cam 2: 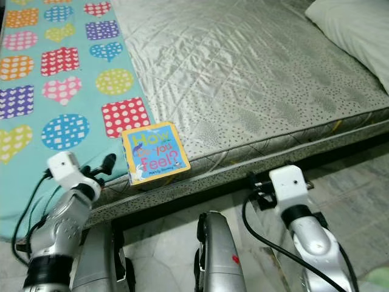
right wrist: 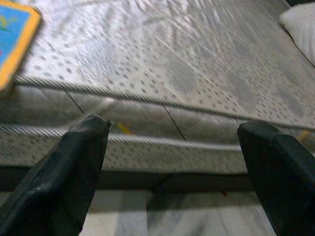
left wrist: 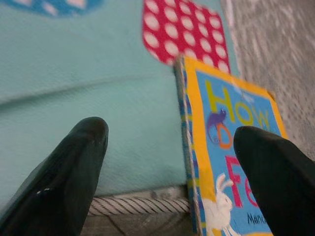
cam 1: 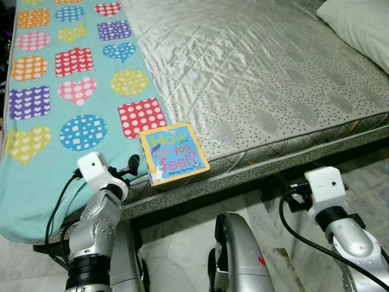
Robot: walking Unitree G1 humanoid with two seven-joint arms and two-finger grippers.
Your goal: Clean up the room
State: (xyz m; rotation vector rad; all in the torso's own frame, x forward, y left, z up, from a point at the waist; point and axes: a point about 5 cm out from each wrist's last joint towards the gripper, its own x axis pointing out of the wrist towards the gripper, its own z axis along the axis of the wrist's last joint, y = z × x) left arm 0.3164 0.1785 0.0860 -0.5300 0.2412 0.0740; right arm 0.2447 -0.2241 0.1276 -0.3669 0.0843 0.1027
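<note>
Left eye view takes in a bed (cam 1: 261,79) with a grey quilted mattress cover, a white pillow (cam 1: 358,24) at its far right corner, and pale tiled floor (cam 1: 182,243) below. A turquoise blanket (cam 1: 55,176) printed with coloured hearts, circles and squares covers the bed's left part and hangs over the near edge. A small board book (cam 1: 173,152), yellow-bordered and blue, titled "How Do You Feel?", lies flat at the near edge, just beside the blanket's right border. The left hand (left wrist: 170,162) sits at the mattress edge, fingers (left wrist: 74,167) spread wide and empty, one over the blanket, one just left of the book. The right hand (right wrist: 172,162), low before the bed's side, is likewise wide open and holds nothing.
</note>
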